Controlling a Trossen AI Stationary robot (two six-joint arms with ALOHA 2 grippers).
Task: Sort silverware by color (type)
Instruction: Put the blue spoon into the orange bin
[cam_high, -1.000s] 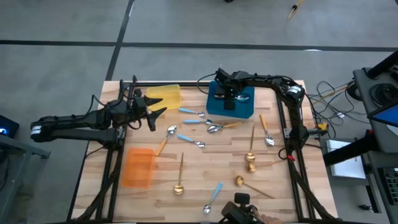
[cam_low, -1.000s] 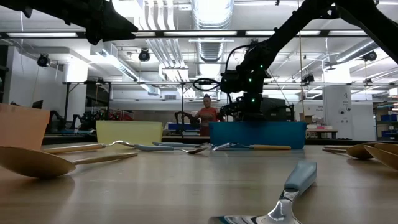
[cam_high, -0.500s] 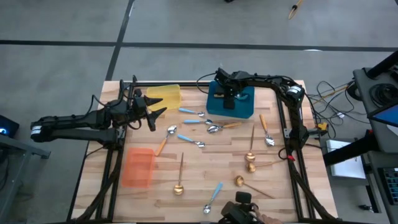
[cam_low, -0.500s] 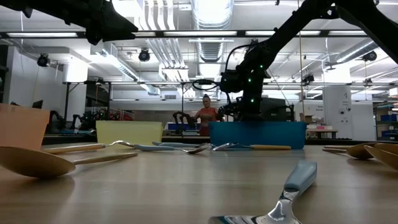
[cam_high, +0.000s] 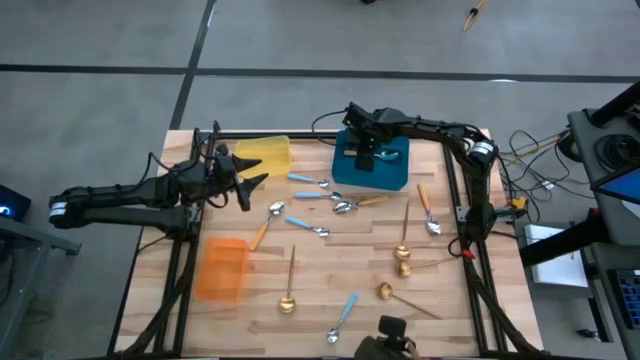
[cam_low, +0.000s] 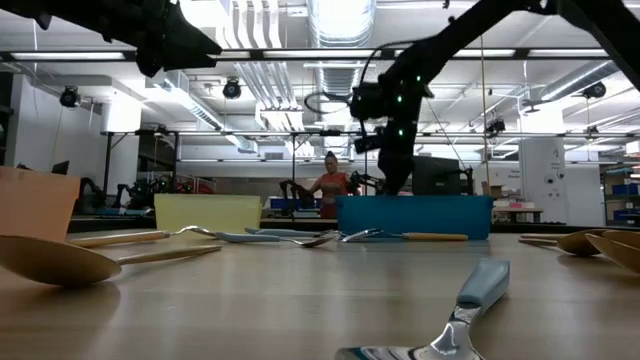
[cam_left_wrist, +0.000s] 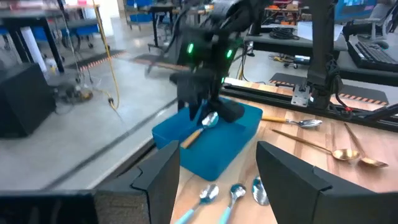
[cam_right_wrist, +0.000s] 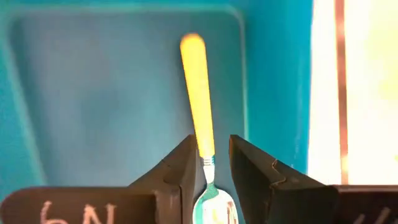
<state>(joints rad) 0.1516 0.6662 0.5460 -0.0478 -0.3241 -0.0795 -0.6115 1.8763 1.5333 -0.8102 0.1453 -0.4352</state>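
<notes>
My right gripper hangs open over the blue tray, pointing steeply down. Under it, an orange-handled spoon lies in that tray; in the right wrist view its neck shows in the gap between my fingers, which stand clear of it. My left gripper waits open above the table's left side, beside the yellow tray. Several more spoons lie flat on the wood: blue-handled ones, orange-handled ones and gold ones.
An orange tray stands at the near left. Black frame rails run along the table's sides and far edge. Spoons are scattered over the middle and right of the wood. A person stands far off in the room behind.
My right gripper has risen out of the blue tray and now hangs above its rim, shifted slightly toward the far edge. The orange-handled spoon stays down in the tray.
</notes>
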